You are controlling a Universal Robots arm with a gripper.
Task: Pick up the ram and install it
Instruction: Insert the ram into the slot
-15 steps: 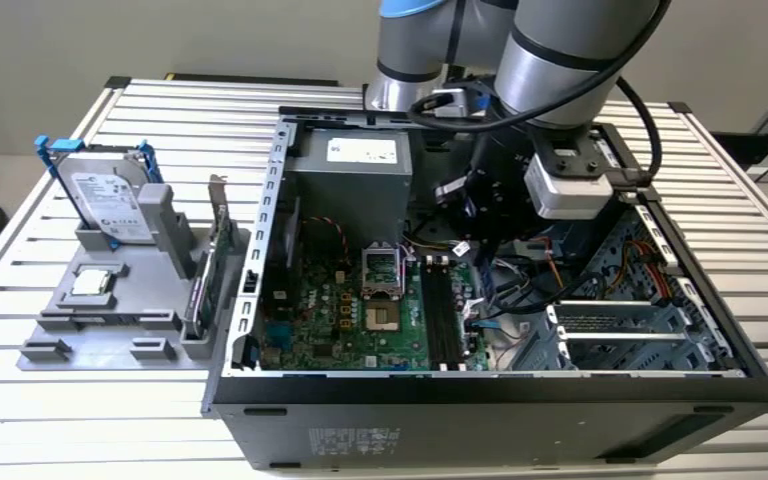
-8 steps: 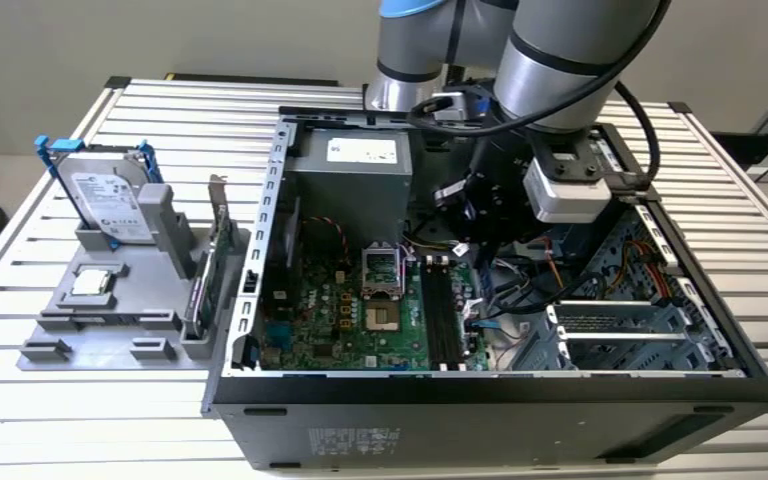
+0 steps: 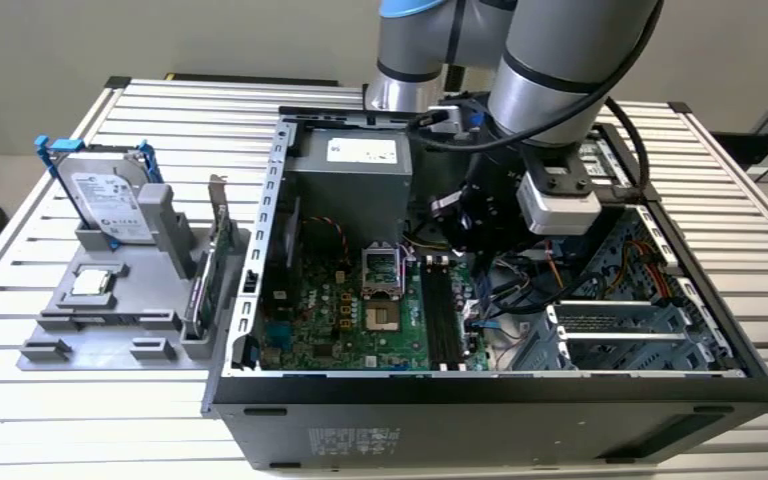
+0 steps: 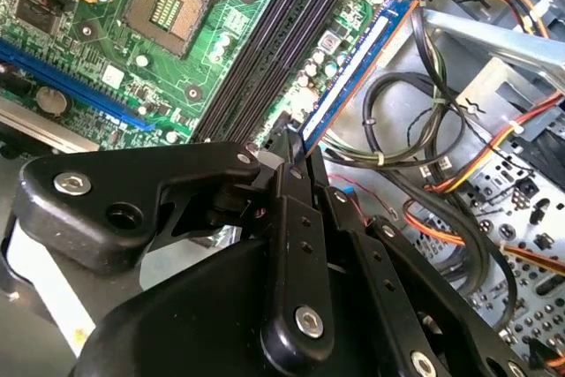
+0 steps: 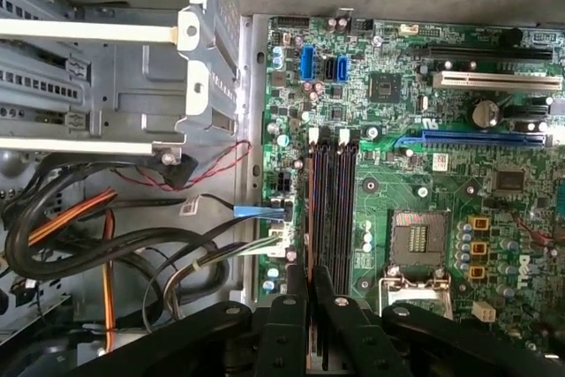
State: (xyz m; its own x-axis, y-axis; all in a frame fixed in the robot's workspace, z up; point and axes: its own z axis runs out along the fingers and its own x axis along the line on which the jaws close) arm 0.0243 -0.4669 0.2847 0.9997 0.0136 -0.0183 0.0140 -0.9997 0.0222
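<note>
My gripper [image 4: 296, 149] is shut on the ram [image 4: 355, 75], a thin blue-edged stick seen edge-on and running away from the fingertips. In the first wrist view the ram [image 5: 309, 218] hangs in line with the black memory slots [image 5: 337, 209], over the slot nearest the case's cable bay, with the gripper [image 5: 310, 282] at its near end. The second wrist view shows the stick beside the slots [image 4: 274, 50] and above the board; whether it touches a slot I cannot tell. In the exterior view the gripper [image 3: 472, 232] is down inside the open computer case [image 3: 491, 385], just beyond the slots [image 3: 440, 322].
The bare processor socket [image 3: 381, 290] lies beside the slots. Bundled cables [image 4: 441, 156] and drive cages [image 3: 631, 325] crowd the exterior view's right of the case. Left of the case a grey fixture [image 3: 104, 320] carries a hard drive [image 3: 101, 200], a small square chip [image 3: 91, 283] and a green card [image 3: 208, 275].
</note>
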